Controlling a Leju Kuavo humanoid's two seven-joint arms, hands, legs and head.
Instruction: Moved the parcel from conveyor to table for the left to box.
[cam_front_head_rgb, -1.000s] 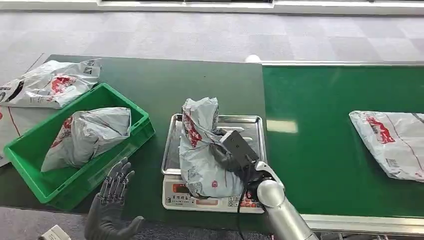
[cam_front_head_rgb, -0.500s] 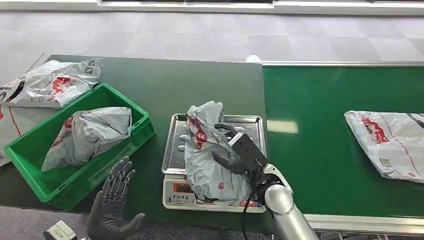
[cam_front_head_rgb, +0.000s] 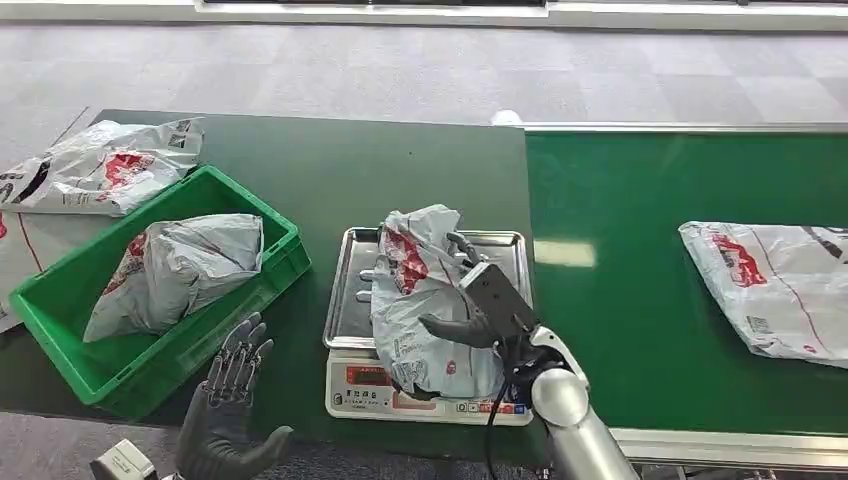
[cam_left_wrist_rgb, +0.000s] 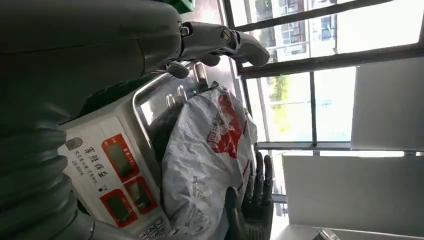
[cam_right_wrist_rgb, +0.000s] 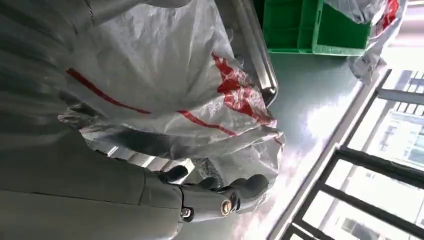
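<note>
A crumpled grey parcel (cam_front_head_rgb: 415, 300) with red print stands on the steel tray (cam_front_head_rgb: 345, 290) of a white scale (cam_front_head_rgb: 370, 378) at the table's front middle. My right hand (cam_front_head_rgb: 478, 300) is open at its right side, thumb across the front and fingers behind the top. The right wrist view shows the parcel (cam_right_wrist_rgb: 165, 75) with my fingers (cam_right_wrist_rgb: 220, 192) opened out beside its edge. My left hand (cam_front_head_rgb: 225, 410) hovers open, fingers spread, at the front left, just in front of the green crate (cam_front_head_rgb: 60, 320). From the left wrist, the parcel (cam_left_wrist_rgb: 205, 160) sits on the scale.
The green crate holds another grey parcel (cam_front_head_rgb: 180, 265). A third parcel (cam_front_head_rgb: 100, 165) lies at the table's far left. On the green conveyor (cam_front_head_rgb: 650, 250) to the right lies a flat parcel (cam_front_head_rgb: 775, 290).
The parcel by my right hand shifted slightly right and settled lower on the tray. The flat parcel on the conveyor drifted left. My left hand stayed put.
</note>
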